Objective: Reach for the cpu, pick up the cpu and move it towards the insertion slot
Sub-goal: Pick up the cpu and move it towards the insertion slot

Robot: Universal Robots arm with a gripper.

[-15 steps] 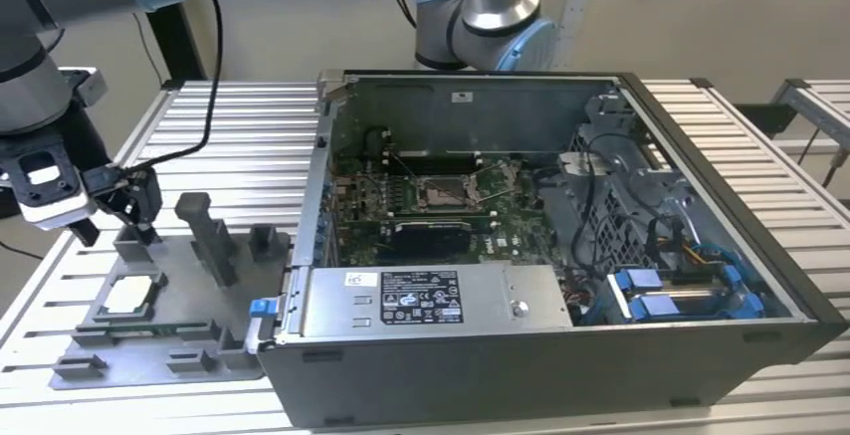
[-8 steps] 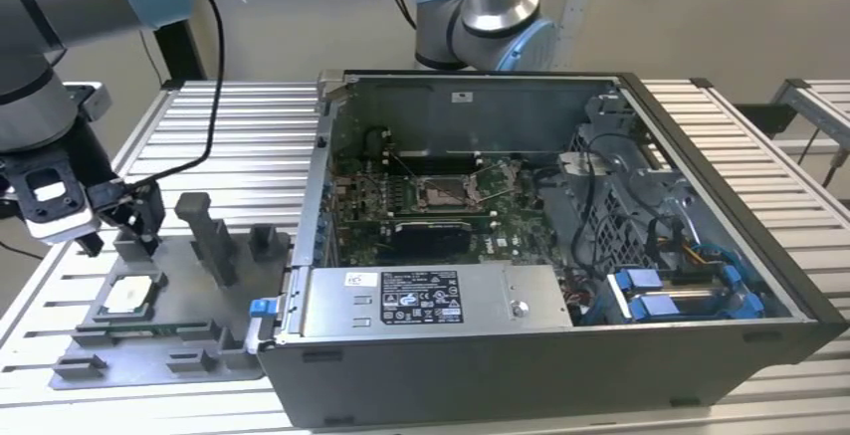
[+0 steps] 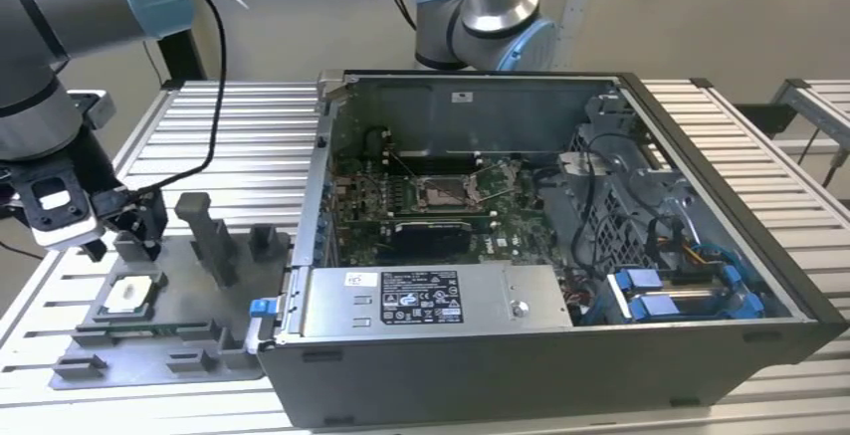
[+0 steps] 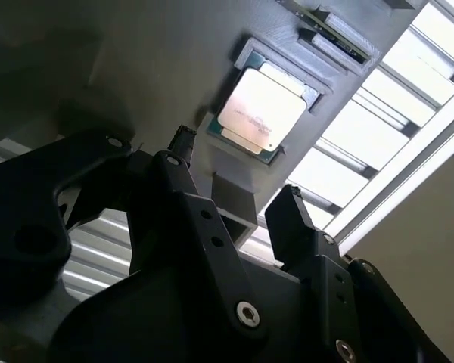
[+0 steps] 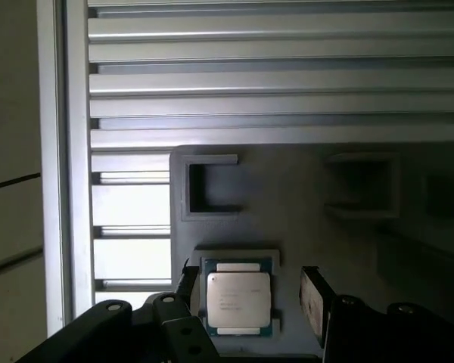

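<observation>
Ribbed metal tabletop (image 3: 226, 136) is carrying a grey tray (image 3: 199, 360) at eight o'clock in the exterior view, and we are seeing the cpu (image 3: 129, 294) lying flat in one of its recesses. We are hovering the gripper (image 3: 122, 241) just above the chip, fingers (image 5: 312, 299) spread wide and empty; in the first wrist view the square chip is showing between them. Tray posts (image 3: 213, 236) are standing near at three o'clock. We are judging the insertion slot (image 3: 443, 193) well apart, toward two o'clock inside the computer case (image 3: 558, 355).
</observation>
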